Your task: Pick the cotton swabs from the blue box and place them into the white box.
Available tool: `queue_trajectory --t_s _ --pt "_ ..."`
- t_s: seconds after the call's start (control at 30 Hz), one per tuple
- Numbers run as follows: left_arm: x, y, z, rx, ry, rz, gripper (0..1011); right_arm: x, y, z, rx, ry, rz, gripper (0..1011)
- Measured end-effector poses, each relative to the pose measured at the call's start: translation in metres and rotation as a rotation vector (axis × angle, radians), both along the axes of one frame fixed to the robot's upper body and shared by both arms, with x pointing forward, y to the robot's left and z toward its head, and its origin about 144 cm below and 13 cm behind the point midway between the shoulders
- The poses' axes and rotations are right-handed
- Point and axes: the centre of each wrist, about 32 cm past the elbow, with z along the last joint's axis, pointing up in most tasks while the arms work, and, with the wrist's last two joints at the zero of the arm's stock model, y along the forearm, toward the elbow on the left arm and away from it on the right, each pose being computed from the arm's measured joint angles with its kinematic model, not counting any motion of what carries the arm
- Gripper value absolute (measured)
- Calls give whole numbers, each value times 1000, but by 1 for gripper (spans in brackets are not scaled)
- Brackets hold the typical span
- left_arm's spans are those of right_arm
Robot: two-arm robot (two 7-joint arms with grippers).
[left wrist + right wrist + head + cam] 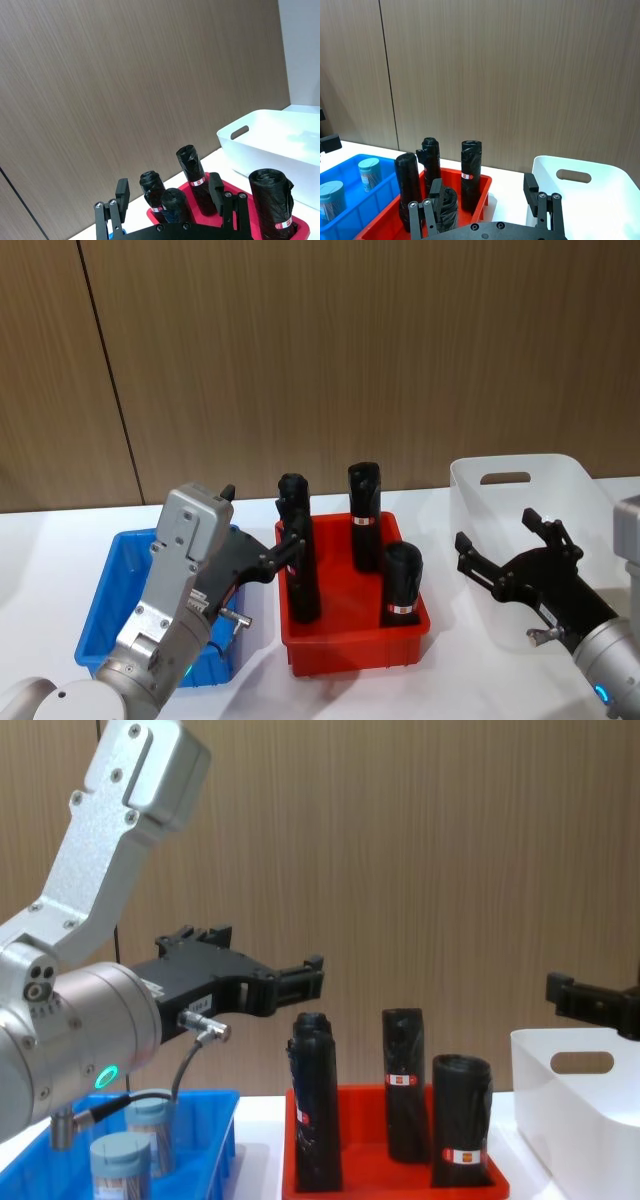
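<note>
Left gripper point(169, 189) spread; cylindrical cotton swabs point(370, 172) in shallow blue box point(108, 595).

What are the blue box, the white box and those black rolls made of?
The blue box looks like hard plastic: smooth, evenly coloured, slightly shiny. The white box seems plastic too, with a moulded handle hole. The black rolls look like thin plastic film, crinkled on top, maybe bags.
</note>
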Motion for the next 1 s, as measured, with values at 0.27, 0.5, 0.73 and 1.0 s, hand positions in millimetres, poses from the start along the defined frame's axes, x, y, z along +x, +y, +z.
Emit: queue_trajectory --t_s 0.27,0.5,0.73,1.0 --pt "0 0 0 0 0 0 1004 0 0 0 0 0 0 1002" --pt "0 0 0 0 0 0 1004 0 0 0 0 0 0 1002" --pt "0 0 0 0 0 0 1004 0 0 0 0 0 0 1002" --pt "0 0 0 0 0 0 1004 0 0 0 0 0 0 1002"
